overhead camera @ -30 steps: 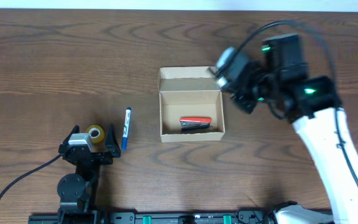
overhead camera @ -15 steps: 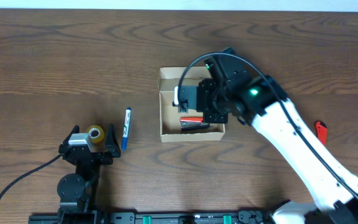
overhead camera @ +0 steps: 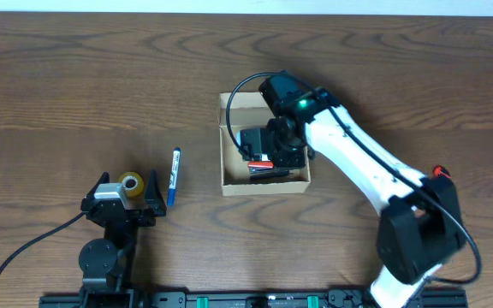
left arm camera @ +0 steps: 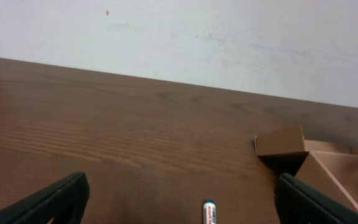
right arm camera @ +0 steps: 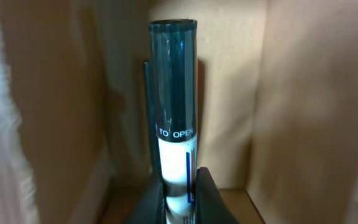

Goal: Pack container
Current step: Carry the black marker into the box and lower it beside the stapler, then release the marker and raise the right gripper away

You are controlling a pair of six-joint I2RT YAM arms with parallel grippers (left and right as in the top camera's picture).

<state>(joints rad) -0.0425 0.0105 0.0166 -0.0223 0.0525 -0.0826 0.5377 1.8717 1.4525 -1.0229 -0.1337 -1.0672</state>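
Note:
The container point(overhead camera: 226, 158) is an open tan cardboard box at the table's middle, its flap lid folded back at the far side. A red and black stapler point(overhead camera: 270, 168) lies inside near the front wall. My right gripper point(overhead camera: 262, 141) reaches down into the box and is shut on a white tube with a dark cap point(right arm camera: 174, 81) marked "TO OPEN"; its fingers point(right arm camera: 182, 196) pinch the tube's white body between cardboard walls. My left gripper point(overhead camera: 125, 198) is open and empty at the front left. The box also shows in the left wrist view point(left arm camera: 328, 168).
A blue and white marker point(overhead camera: 174, 175) lies left of the box, and its tip shows between the left fingers point(left arm camera: 209, 213). A yellow tape roll point(overhead camera: 129, 180) sits at the left gripper. A small red object point(overhead camera: 441, 175) lies at the right, partly behind the right arm.
My right arm has swung from the right of the box to over it and lowered the gripper with the tube inside. The left arm has not moved.

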